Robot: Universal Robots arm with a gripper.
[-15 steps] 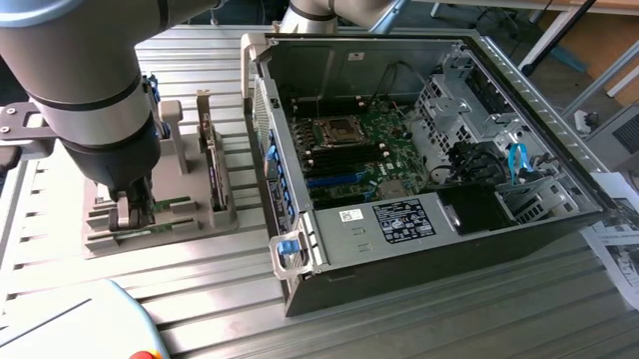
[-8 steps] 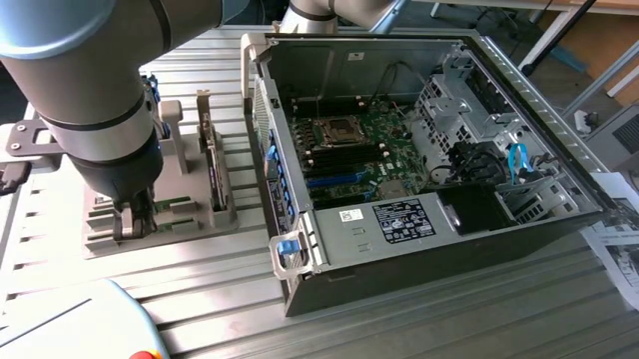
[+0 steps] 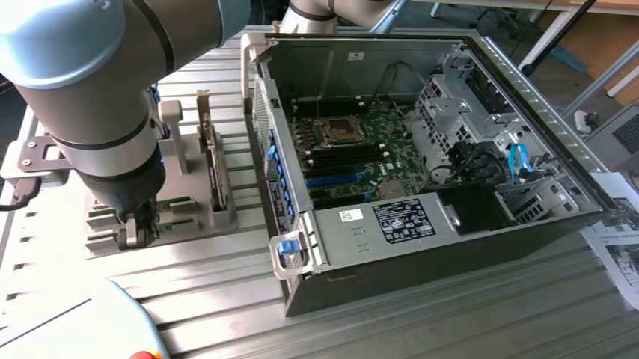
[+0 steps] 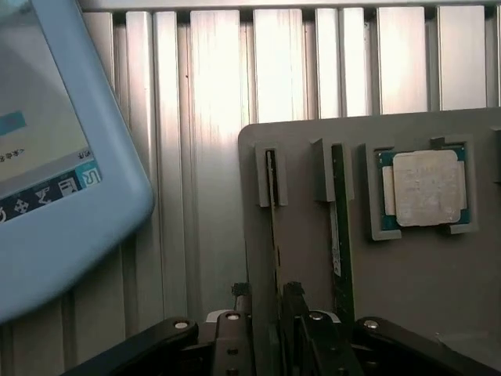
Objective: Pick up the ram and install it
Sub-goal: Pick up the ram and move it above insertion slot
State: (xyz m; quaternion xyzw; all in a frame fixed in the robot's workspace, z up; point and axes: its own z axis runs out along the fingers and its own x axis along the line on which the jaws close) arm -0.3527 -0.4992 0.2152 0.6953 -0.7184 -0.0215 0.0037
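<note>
Arm stands over the grey holder (image 3: 194,217) on the slatted table (image 3: 420,314), at the exterior view's left of the open PC case (image 3: 399,247).

Gripper (image 3: 137,228) is down at the near end of the holder. Jaws only slightly open, nothing grasped. In the wrist view one finger (image 4: 237,329) sits on each side of a thin board standing on edge in its slot; a gap shows on both sides, no contact visible.

That board is the ram (image 4: 272,184): on edge, in the slot farthest from the processor (image 4: 427,188), not yet lifted. A second stick (image 4: 337,235), greenish with a small white label, stands in the next slot, between the ram and the processor. The processor lies flat in its square recess in the same holder.

Case lies on its side, lid off, motherboard (image 3: 364,149) exposed. Memory slots beside the socket (image 3: 337,133) look dark; cannot tell whether any is filled.

Pendant (image 4: 55,157), pale blue, lies on the table just beside the holder.
</note>
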